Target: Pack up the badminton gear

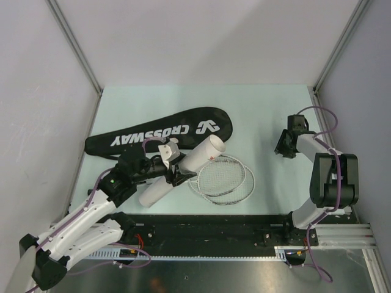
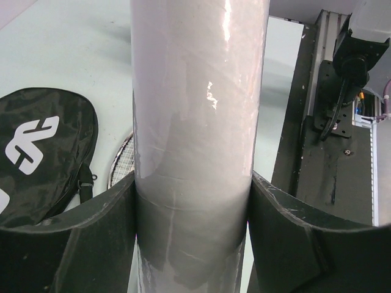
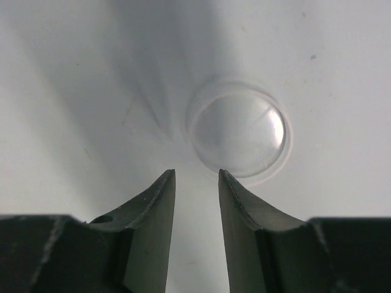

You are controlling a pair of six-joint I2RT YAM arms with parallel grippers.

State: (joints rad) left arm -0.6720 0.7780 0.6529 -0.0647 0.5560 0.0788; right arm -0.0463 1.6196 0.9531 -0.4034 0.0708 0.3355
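Badminton gear: lies out on the pale mint tabletop (image 1: 269,104), most of it left of centre.
Racket bag: a long black fabric racket bag (image 1: 140,137) with "CROSSWAY" printed in white. It lies flat on the far left part of the table, its wide rounded end toward the middle.
Tube: a white cylindrical tube (image 1: 204,152) set on a diagonal. Its far end is just beside the bag's wide end and its near end points toward the left arm's base. It is raised off the table.
Rackets: two silver-white rackets (image 1: 223,177) with strung oval heads that overlap, just right of the tube near the table's centre. Their handles cannot be made out.
Left claw: the left gripper (image 1: 173,170) is clenched around the tube near its middle. Its black fingers (image 2: 91,244) press against either side of the tube's wall.
Right claw: the right gripper (image 3: 195,174) is over the far right of the table, well apart from the bag, tube and rackets, and points down at the surface. Its dark jaws are parted by a narrow gap with nothing between them.
Lid: a clear round plastic lid (image 3: 238,131) lies flat on the table just beyond the right claw's tips, not between them. Whether a tip touches its rim cannot be told.
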